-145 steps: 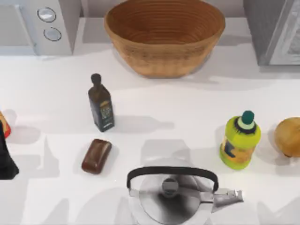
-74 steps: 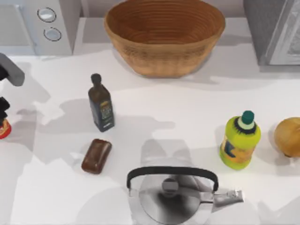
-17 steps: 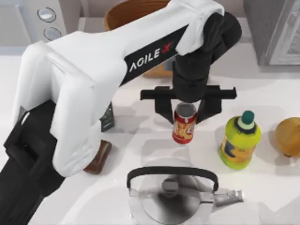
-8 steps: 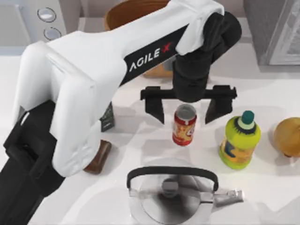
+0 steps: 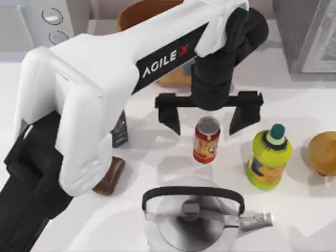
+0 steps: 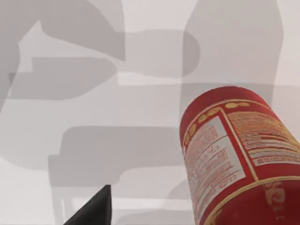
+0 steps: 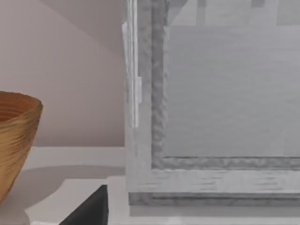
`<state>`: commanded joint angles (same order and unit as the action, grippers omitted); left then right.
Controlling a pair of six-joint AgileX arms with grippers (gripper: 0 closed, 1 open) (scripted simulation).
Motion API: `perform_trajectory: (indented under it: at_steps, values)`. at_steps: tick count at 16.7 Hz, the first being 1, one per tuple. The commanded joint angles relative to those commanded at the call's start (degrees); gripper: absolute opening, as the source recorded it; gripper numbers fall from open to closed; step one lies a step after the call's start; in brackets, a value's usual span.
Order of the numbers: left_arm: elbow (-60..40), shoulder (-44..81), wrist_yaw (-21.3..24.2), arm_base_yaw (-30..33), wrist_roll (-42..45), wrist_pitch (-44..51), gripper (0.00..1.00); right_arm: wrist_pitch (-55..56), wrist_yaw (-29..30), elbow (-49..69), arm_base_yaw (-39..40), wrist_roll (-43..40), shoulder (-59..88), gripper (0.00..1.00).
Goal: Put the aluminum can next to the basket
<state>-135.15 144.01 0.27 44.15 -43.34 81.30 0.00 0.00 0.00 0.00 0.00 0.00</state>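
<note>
Left tool (image 5: 209, 113) is held wide open above the aluminum can (image 5: 206, 139), with nothing gripped and both fingers (image 5: 170, 115) spread clear of the can. The can is stood upright on the white surface (image 5: 173, 142), in front of the basket (image 5: 173, 79), between a dark bottle (image 5: 120, 132) and a yellow-green bottle (image 5: 268, 156), with a kettle (image 5: 194, 218) nearer the front edge. Right tool's finger state cannot be told.

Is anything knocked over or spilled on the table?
No, nothing looks wrong. The aluminum can stands upright on the white table, with the left tool open above it and not touching it. The yellow-green bottle and kettle stand upright too, and nothing has spilled.
</note>
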Motion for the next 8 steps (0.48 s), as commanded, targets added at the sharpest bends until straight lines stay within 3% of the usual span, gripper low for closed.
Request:
perform_trajectory:
  at_steps: [8]
  values:
    - [-12.8, 2.7, 0.2, 0.8, 0.2, 10.0, 1.0, 0.0, 0.0, 0.0, 0.0, 0.0, 0.0, 1.0]
